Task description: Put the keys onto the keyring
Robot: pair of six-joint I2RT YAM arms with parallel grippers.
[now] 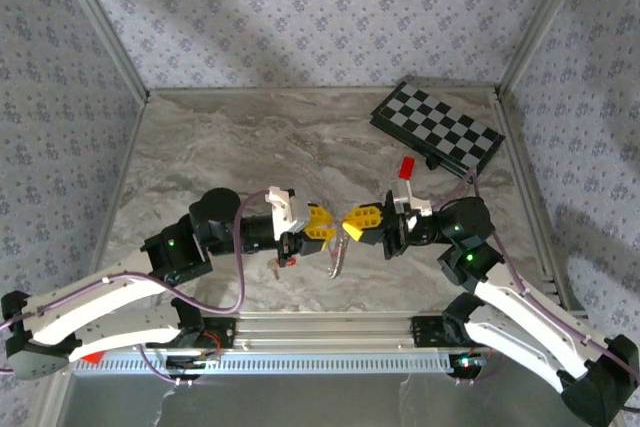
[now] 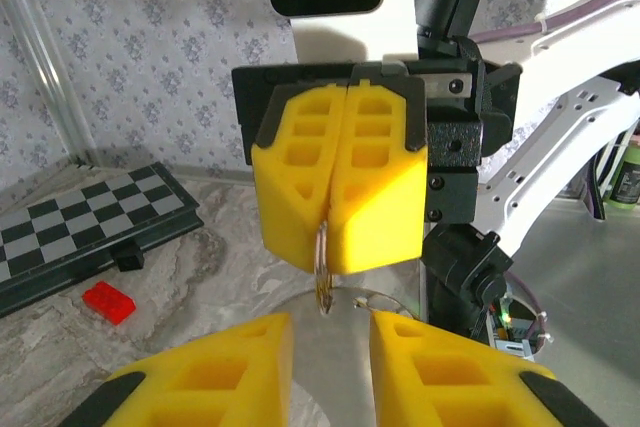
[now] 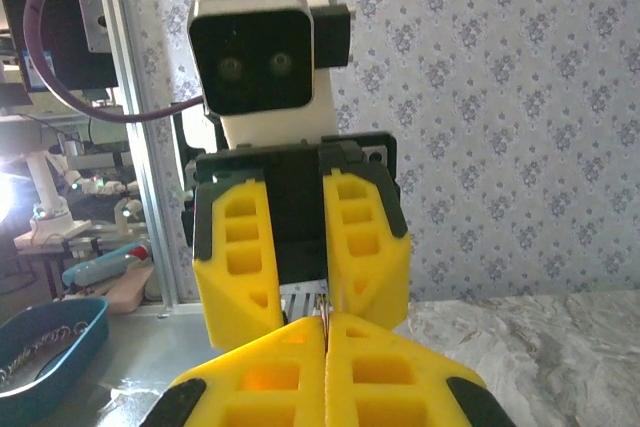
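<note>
Between the shut yellow fingers of the right gripper (image 2: 329,237) hangs the thin metal keyring (image 2: 322,282), presented prob. for threading. Just below, left gripper (image 2: 330,332) fingers stand apart; can't tell if holding anything.

Keyring (image 2: 322,275) top inside right tool (image 2: 331,232)

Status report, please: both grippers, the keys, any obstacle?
Right gripper shut on keyring. Left gripper is open, facing it. Red block, chessboard lie well aside.
</note>
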